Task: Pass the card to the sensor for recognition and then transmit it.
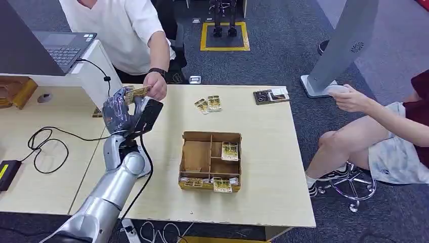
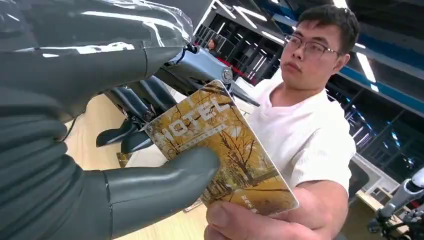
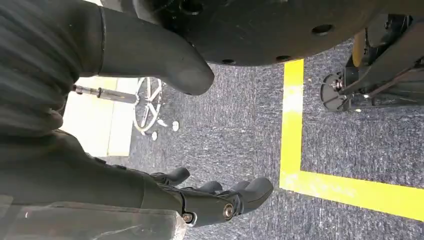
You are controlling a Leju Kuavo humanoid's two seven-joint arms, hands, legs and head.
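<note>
The left hand [image 1: 119, 112] is raised over the far left part of the worktop [image 1: 263, 147], its fingers [image 2: 131, 137] and thumb clamped on one end of a yellow card [image 2: 225, 145] printed with trees and the word HOTEL; a person's hand [image 1: 156, 86] in a white sleeve pinches the other end of the same card, so both hold it at once above the worktop; a black camera mount is fixed to the left wrist, tilted, and a cable [image 1: 48, 147] loops across the worktop to the left; nearer the middle sits a brown cardboard tray [image 1: 210, 161] split into compartments, one card lying in a right-hand compartment and more cards along its near edge; two loose cards [image 1: 208, 105] lie beyond the tray, and a dark card holder [image 1: 271, 95] rests near the far right corner; a laptop [image 1: 60, 48] stands on a raised white counter at the far left; a second person [image 1: 384, 126] sits to the right of the worktop on a stool; the right hand [image 3: 210, 200] hangs over grey carpet [image 3: 240, 125] marked with yellow tape [image 3: 295, 125], its fingers apart and holding nothing.
</note>
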